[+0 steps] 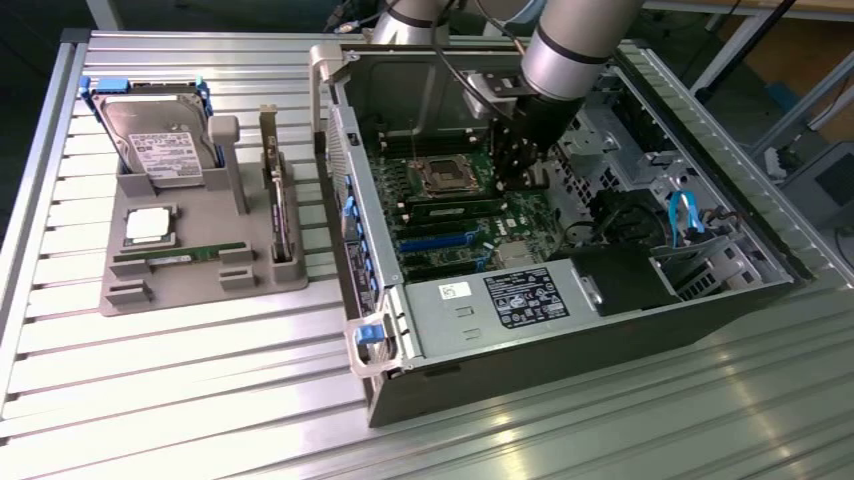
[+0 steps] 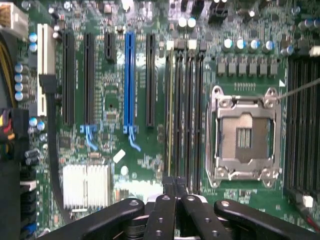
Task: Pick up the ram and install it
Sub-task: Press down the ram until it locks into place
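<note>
One ram, a thin green stick, stands on its long edge in the grey holder tray at the exterior view's left. A second ram appears seated on edge in the memory slots inside the open computer case. In the wrist view it shows as a thin pale edge in the outer black memory slot. My gripper reaches down into the case over these slots. Its black fingers are shut together, and the gripper has its tips at one end of the slot bank, with nothing visible between them.
The empty processor socket lies beside the slots, and a blue expansion slot and a silver heatsink sit on the other side. The tray also carries a hard drive, a silver processor chip and an upright card.
</note>
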Robot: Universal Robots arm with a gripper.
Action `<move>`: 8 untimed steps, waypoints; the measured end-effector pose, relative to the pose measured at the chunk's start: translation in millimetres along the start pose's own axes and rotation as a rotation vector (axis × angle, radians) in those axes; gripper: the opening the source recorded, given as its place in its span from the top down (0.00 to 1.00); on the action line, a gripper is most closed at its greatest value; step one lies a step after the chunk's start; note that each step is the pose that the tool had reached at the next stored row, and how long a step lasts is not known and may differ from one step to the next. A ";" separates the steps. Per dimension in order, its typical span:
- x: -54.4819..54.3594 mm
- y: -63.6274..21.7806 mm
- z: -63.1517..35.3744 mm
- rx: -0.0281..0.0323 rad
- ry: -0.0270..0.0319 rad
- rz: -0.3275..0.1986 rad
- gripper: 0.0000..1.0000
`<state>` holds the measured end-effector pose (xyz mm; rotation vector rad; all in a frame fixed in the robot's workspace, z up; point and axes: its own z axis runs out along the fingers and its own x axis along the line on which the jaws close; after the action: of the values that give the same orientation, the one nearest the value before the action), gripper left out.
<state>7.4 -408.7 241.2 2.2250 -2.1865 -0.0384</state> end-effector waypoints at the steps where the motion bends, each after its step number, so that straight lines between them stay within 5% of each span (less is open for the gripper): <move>1: -0.1 2.5 0.1 0.0000 0.0001 0.000 0.90; 8: -0.5 24.3 0.8 0.0000 0.0000 0.000 0.90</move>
<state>-16.9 -408.6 241.2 2.2251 -2.1865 -0.0384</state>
